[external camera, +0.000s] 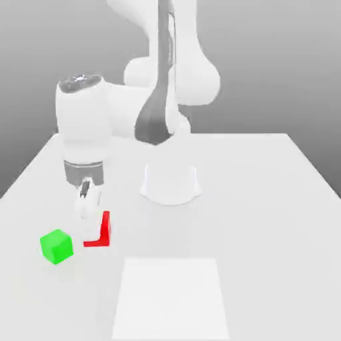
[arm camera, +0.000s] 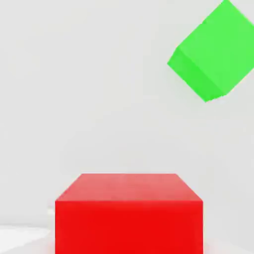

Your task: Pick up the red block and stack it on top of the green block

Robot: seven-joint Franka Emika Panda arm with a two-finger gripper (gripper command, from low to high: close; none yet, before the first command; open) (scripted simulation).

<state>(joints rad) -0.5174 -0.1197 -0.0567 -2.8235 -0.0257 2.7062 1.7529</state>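
In the exterior view the white arm leans in from the upper middle of the frame, and its gripper (external camera: 86,198) hangs at left centre above the white table (external camera: 266,220). The fingers are pale against the pale table and hard to pick out, but they are pressed together on the red block (external camera: 100,232), which sits just below them at lower left of centre. Only two thin faces of that block show, forming an L shape; the rest is hidden by the gripper. The green block (external camera: 56,246) rests on the table near the red one, toward the exterior view's left, apart from it. A lighter square patch (external camera: 171,298) marks the table at bottom centre. In the hand view the red block (arm camera: 129,213) is cut off by the picture's edge, and the green block (arm camera: 214,54) is also partly cut off.
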